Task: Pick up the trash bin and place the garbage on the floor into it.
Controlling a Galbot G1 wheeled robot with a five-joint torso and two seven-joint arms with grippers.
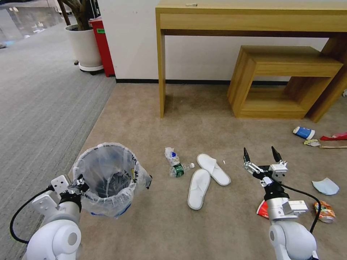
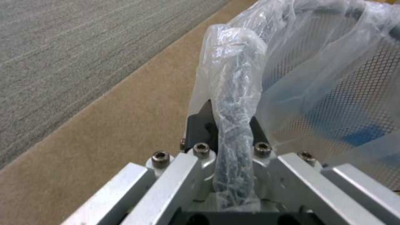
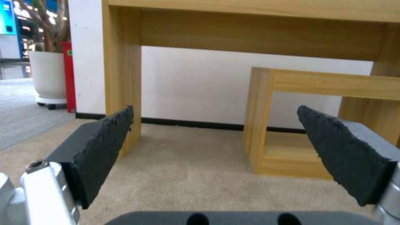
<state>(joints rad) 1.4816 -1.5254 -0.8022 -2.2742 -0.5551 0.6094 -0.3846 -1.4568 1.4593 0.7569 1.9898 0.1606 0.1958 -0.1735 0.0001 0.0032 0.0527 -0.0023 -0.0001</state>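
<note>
The left gripper [image 1: 80, 183] pinches the bagged rim of the trash bin [image 1: 108, 178], which stands upright by the tan carpet's left edge; its own fingers are mostly hidden under plastic. The right gripper [image 1: 262, 155], fingers spread wide and empty, partly hides a red-white packet [image 1: 262, 209] near two slippers [image 1: 206, 178] lying lengthwise toward the wall.

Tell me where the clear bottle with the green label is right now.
In the head view the clear bottle lies on the tan carpet near centre, between the trash bin on its left and the two white slippers on its right.
</note>
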